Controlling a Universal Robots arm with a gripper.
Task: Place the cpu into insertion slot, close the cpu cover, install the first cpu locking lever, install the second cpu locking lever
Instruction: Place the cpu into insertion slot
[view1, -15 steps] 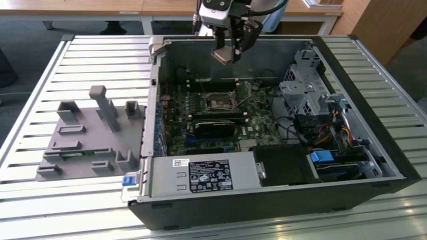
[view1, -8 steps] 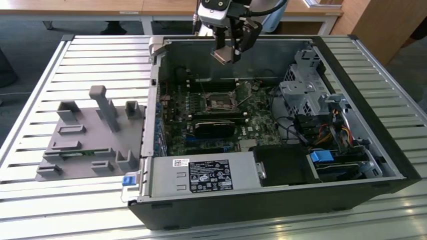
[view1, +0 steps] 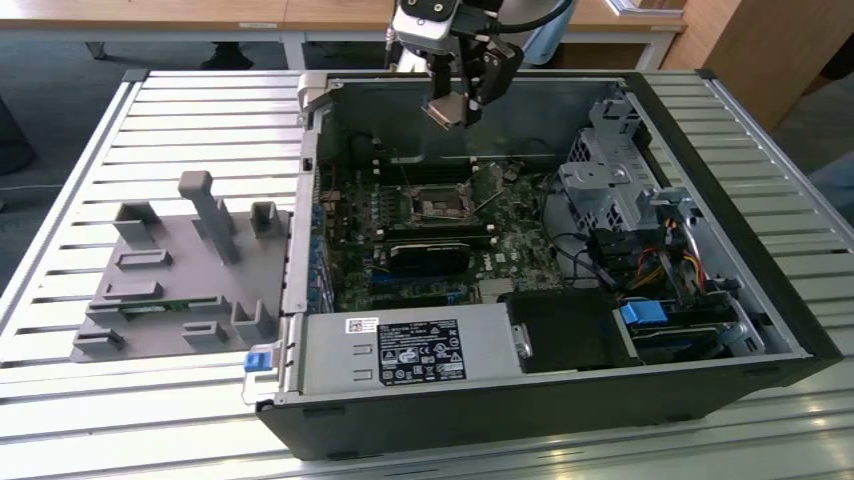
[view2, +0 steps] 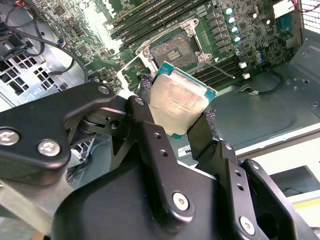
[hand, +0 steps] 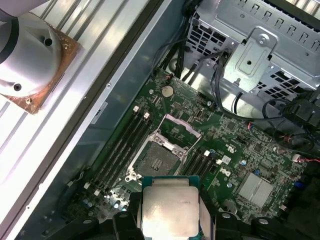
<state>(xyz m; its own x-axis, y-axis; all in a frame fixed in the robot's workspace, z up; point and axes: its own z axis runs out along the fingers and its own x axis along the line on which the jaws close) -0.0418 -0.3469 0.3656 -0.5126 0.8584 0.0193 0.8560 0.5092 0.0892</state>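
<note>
Gripper (view1: 458, 103) clamps cpu (view2: 181, 102) by two opposite edges, metal top toward wrist. Slot (hand: 156, 161) sits well below the gripper, a bit ahead of the fingertips, empty. Cover (hand: 181, 131) stands open just beyond the slot.

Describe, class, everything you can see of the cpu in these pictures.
The cpu is a thin square chip with a dull silvery-grey metal top and a green edge. The gripper pinches it by two opposite sides between black fingers, in the air over the motherboard, apart from the insertion slot, touching nothing else.
</note>
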